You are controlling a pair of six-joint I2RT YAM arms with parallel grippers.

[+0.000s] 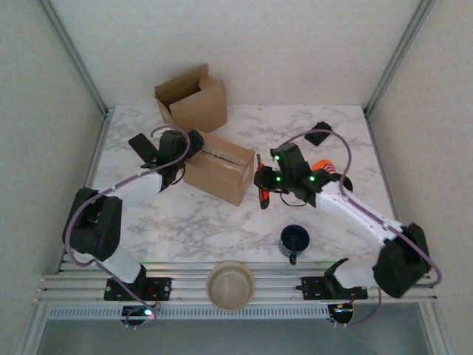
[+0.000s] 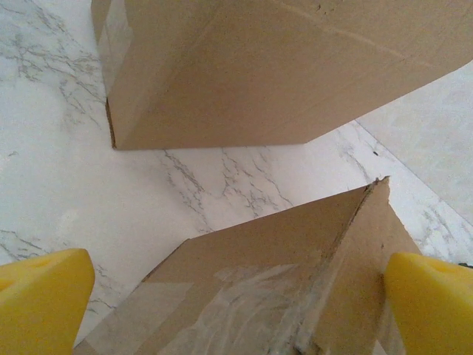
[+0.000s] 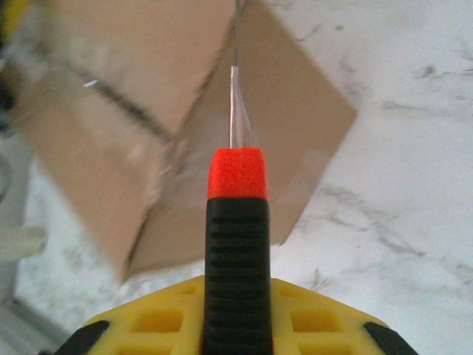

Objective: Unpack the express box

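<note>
**Top view and both wrist views: the seal-cutting step.** The taped express box [image 1: 219,168] lay mid-table, in front of a second, open carton [image 1: 192,100]. I had the left gripper [image 1: 191,144] at the box's left end. Its yellow fingers [image 2: 41,296] were spread wide to either side of the cardboard and closed on nothing. The right gripper [image 3: 236,325] was clamped on a tool [image 3: 236,244] with a black handle and a red collar. The tool's slim metal blade was aimed at a corner edge at the box's right end, though I could not tell whether the tip touched cardboard.

I judged the step in hand to be cutting the tape, with the box not yet opened. The next move, as I read it, called for steadying the box with the left fingers. The blade would then run shallowly along the taped seam. An unheld box would likely slide on the marble table [image 1: 332,214].
</note>
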